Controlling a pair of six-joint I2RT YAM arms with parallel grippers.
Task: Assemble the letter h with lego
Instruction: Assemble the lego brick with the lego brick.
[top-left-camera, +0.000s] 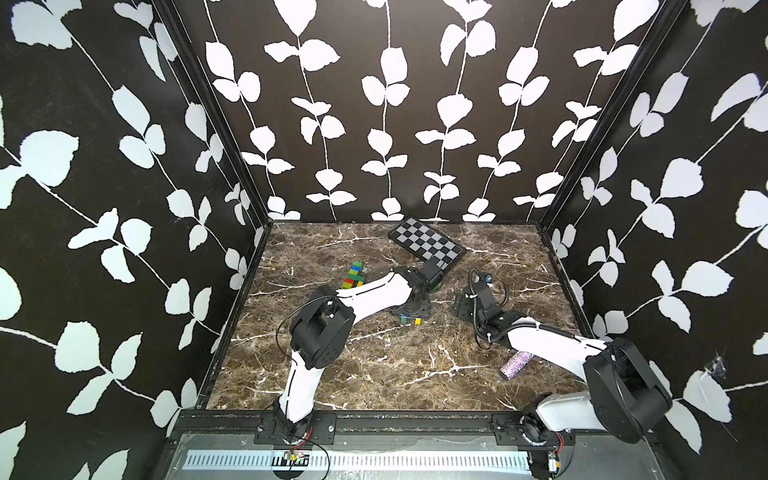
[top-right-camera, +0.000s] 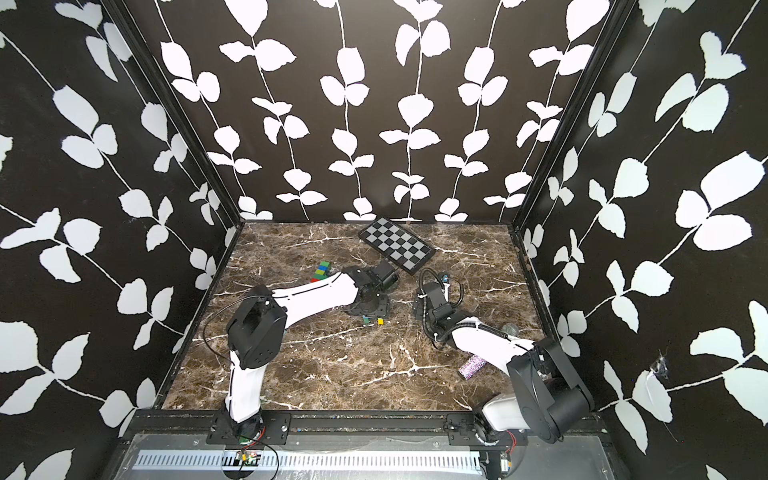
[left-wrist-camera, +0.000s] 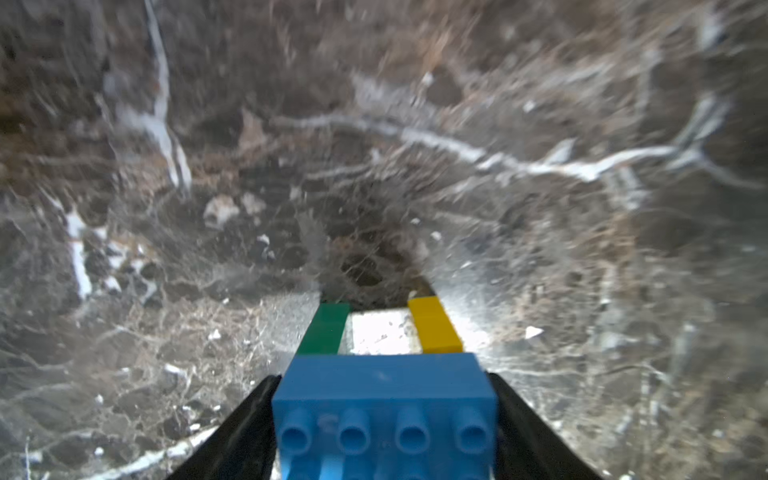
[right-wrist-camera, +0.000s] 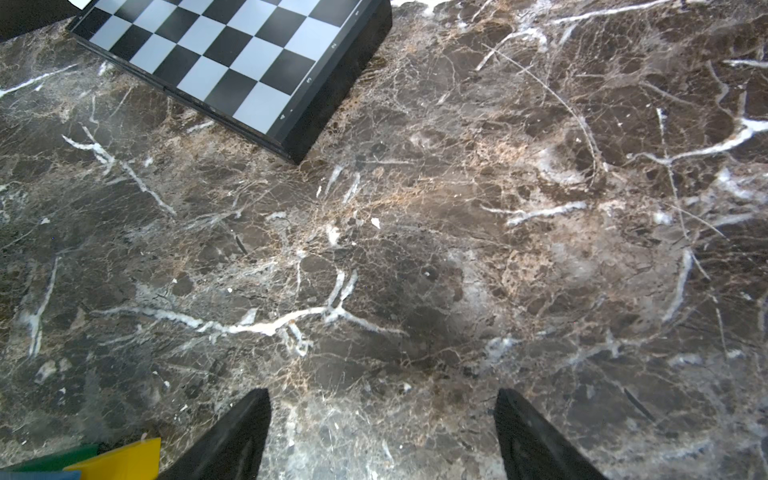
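Observation:
A small lego piece hangs in my left gripper (left-wrist-camera: 382, 376): a blue brick (left-wrist-camera: 384, 399) with a dark green leg (left-wrist-camera: 326, 328) and a yellow leg (left-wrist-camera: 434, 326) pointing down at the marble. Both black fingers press on the blue brick's sides. In both top views this piece (top-left-camera: 410, 320) (top-right-camera: 372, 320) shows just below the left gripper (top-left-camera: 409, 312) (top-right-camera: 370, 312), mid-table. A joined lego stack (top-left-camera: 353, 276) (top-right-camera: 321, 272) of green, blue, red and yellow lies farther back left, partly behind the left arm. My right gripper (right-wrist-camera: 382, 395) (top-left-camera: 462, 308) is open over bare marble, just right of the held piece.
A black-and-grey checkered board (top-left-camera: 426, 243) (top-right-camera: 395, 243) (right-wrist-camera: 232, 54) lies at the back centre. A glittery purple cylinder (top-left-camera: 515, 365) (top-right-camera: 473, 365) lies at the front right, partly under the right arm. Black leaf-patterned walls close three sides.

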